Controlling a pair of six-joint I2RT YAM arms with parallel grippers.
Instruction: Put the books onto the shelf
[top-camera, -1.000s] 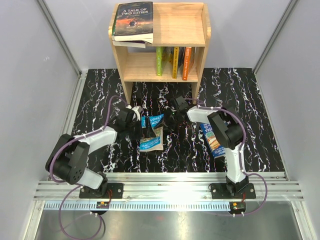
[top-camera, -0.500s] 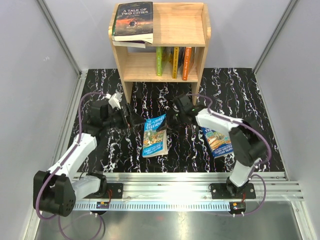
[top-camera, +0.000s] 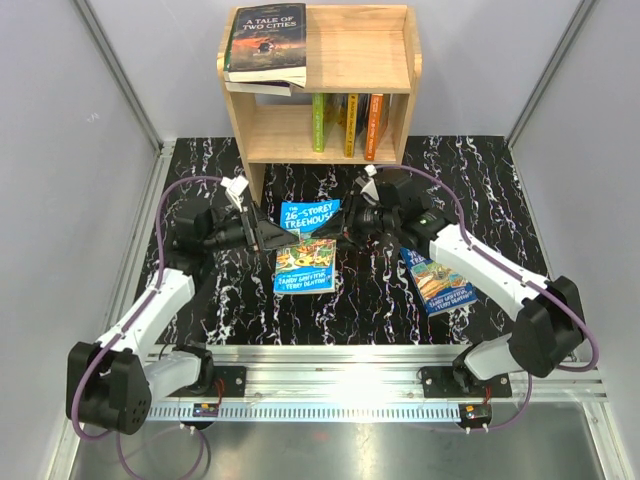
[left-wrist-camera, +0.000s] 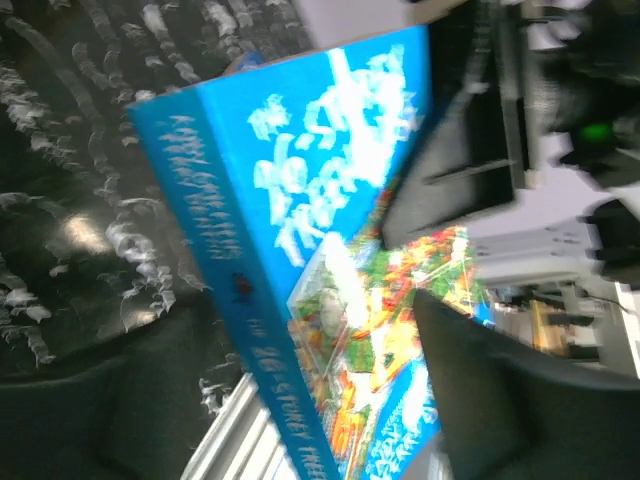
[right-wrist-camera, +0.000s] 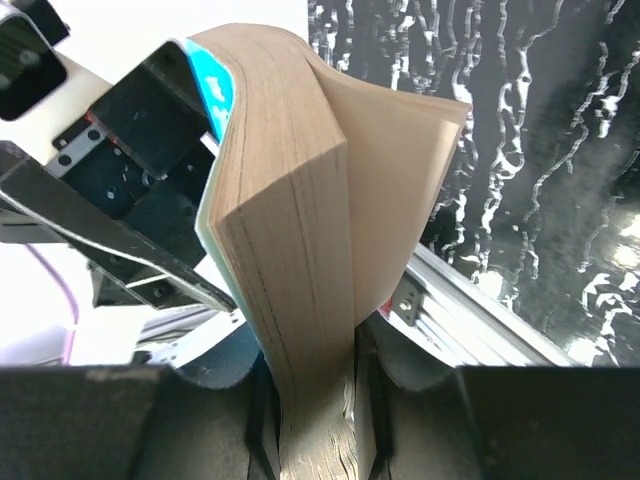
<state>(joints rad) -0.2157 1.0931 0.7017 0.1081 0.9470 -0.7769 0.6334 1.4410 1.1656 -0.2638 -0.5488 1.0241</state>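
A blue "26-Storey Treehouse" book (top-camera: 305, 250) hangs tilted above the black mat, between my two grippers. My right gripper (top-camera: 346, 228) is shut on its page edge; in the right wrist view the pages (right-wrist-camera: 300, 290) bulge up from between the fingers (right-wrist-camera: 310, 410). My left gripper (top-camera: 262, 235) stands open at the spine side, with its jaws on either side of the blue spine (left-wrist-camera: 255, 300) and a gap showing at one finger (left-wrist-camera: 70, 420). The wooden shelf (top-camera: 360, 45) stands behind, with "A Tale of Two Cities" (top-camera: 265, 42) on its top board. Three books (top-camera: 348, 124) stand upright in the tier below.
Another blue book (top-camera: 438, 282) lies flat on the mat under my right arm. Grey walls close in both sides. An aluminium rail (top-camera: 330, 365) runs along the near edge by the arm bases.
The blue book has risen off the mat and shifted toward the shelf in my right gripper. My left gripper's jaws have narrowed around the spine side.
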